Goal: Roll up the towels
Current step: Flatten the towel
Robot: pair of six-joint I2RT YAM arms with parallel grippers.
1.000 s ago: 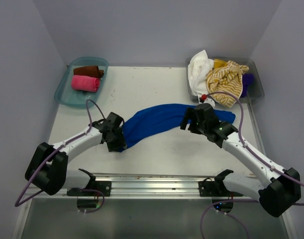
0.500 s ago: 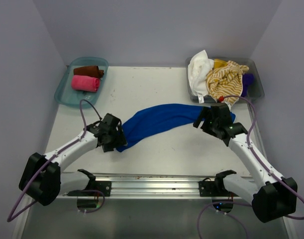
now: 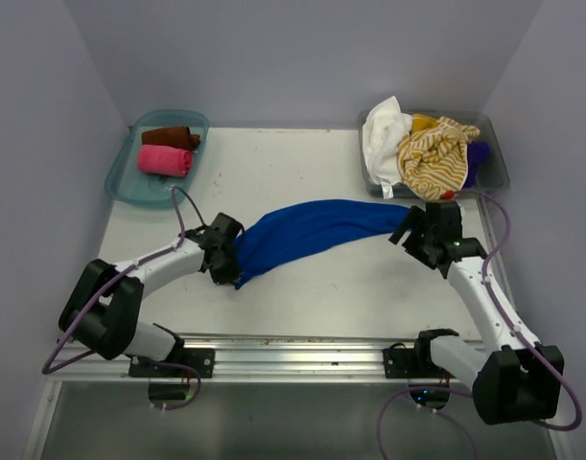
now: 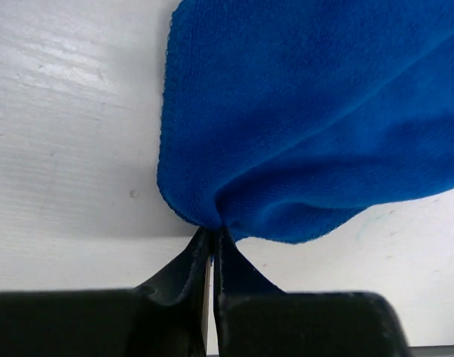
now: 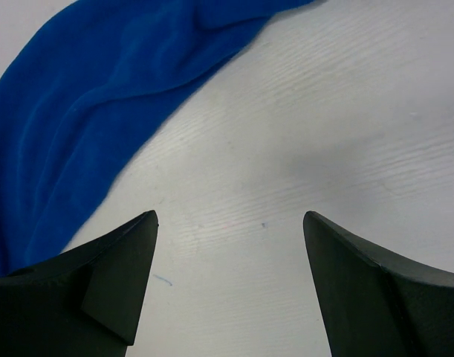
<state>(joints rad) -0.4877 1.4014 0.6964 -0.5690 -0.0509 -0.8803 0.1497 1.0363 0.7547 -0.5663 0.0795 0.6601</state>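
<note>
L gripper (image 4: 212, 234) pinched shut on near-left end of blue towel (image 3: 307, 230), which lies stretched across mid worktop (image 3: 302, 172) | R gripper (image 5: 227, 219) has slid right, off towel's right end; now wide, empty | towel looks smoothed; rolling not begun.

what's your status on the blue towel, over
Left gripper shut on a corner of the blue towel. Right gripper open at its other end, gripping nothing. Towel stretched out across the table, unrolled. Nothing else lies on it.
</note>
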